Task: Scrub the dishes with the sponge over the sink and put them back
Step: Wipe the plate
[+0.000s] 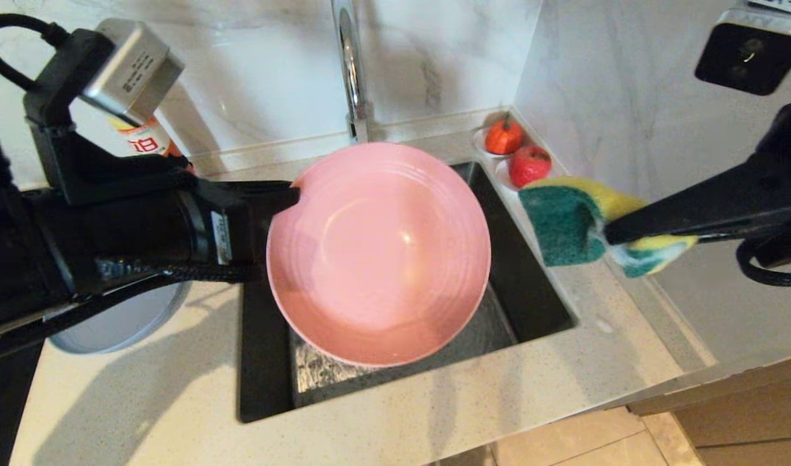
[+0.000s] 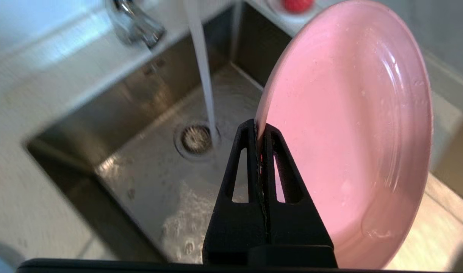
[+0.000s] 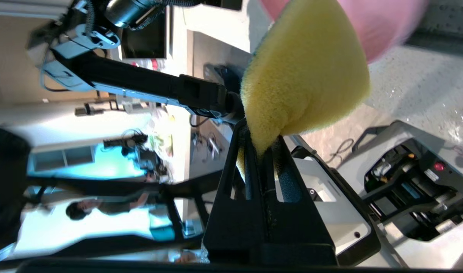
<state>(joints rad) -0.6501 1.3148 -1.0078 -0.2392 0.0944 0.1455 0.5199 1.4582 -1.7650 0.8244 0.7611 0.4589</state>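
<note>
The left gripper is clenching the rim of the pink plate, its two fingers pinching the edge between them, and the plate is hanging over the sink, reaching out from the fingertips toward the robot's right. The plate is tilting, with its hollow face turning up toward the head camera and its far rim standing apart from the sink's right wall. In the left wrist view water is running from the tap down beside the drain, just off the plate's gripped edge. The right gripper is squeezing the sponge tightly, so that it is folding around the fingertips; its green scouring side is facing the plate, its yellow side facing away. A clear gap is lying between sponge and plate rim. Beyond the sponge two saucers with red fruit are sitting in the counter's corner.
</note>
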